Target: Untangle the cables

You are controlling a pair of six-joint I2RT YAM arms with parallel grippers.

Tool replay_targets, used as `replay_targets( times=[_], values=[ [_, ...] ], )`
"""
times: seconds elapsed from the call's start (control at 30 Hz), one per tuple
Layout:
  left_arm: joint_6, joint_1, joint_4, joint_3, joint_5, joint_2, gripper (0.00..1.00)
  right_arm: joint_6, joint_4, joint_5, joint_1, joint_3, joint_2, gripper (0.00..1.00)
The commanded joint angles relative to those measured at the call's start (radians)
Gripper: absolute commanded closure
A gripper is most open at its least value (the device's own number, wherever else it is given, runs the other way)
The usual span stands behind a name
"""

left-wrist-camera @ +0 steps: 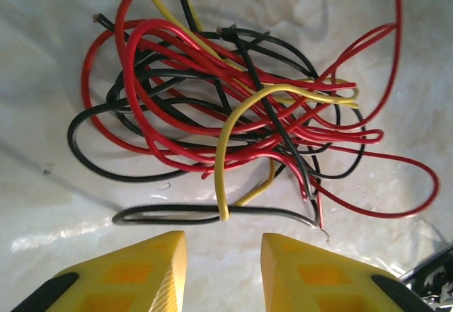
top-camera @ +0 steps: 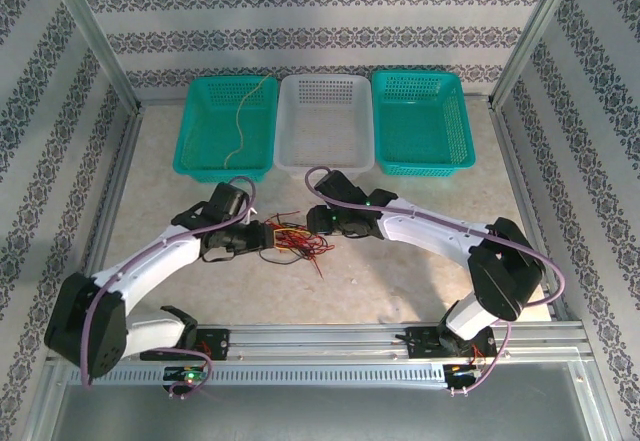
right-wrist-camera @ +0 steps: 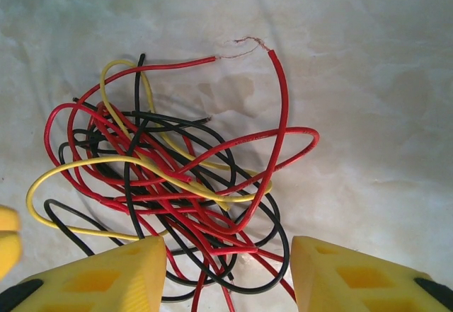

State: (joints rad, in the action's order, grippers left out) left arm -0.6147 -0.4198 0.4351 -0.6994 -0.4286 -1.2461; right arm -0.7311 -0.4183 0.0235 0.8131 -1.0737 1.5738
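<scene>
The cables (left-wrist-camera: 233, 114) lay in one red, black and yellow knot just ahead of the left gripper (left-wrist-camera: 223, 255), whose fingers stood apart with nothing between them. The right gripper (right-wrist-camera: 230, 269) was also parted, with several strands running between its fingers. Closing there would likely pinch a bundle rather than one wire, and pulling could then drag the whole knot or cinch its loops tighter

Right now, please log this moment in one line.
cables: tangled on table | left gripper: open beside them | right gripper: open over their edge | leftmost basket: one yellow cable
</scene>
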Motion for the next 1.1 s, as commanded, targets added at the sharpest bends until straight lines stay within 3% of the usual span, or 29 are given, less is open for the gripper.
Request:
replay_targets(
  times=[0.0, 0.2, 0.3, 0.6, 1.07],
  values=[
    [-0.036, -0.016, -0.117, -0.002, -0.018, -0.045, 0.72, -0.011, 0.031, 0.014, -0.012, -0.01, -0.016, 0.5],
    [-0.037, -0.022, -0.169, -0.008, 0.014, -0.108, 0.82, -0.021, 0.032, 0.012, -0.012, 0.015, -0.048, 0.5],
    [-0.038, -0.039, -0.164, -0.024, 0.014, -0.104, 0.96, -0.021, 0.032, 0.01, -0.012, 0.029, -0.067, 0.5],
    [0.034, -0.187, 0.046, -0.268, 0.032, -0.003, 1.0, 0.042, 0.033, -0.001, -0.012, 0.049, -0.152, 0.43],
    [0.004, -0.194, 0.059, -0.459, -0.065, 0.027, 1.0, 0.081, 0.007, -0.012, -0.124, 0.137, -0.408, 0.3]
  ],
)
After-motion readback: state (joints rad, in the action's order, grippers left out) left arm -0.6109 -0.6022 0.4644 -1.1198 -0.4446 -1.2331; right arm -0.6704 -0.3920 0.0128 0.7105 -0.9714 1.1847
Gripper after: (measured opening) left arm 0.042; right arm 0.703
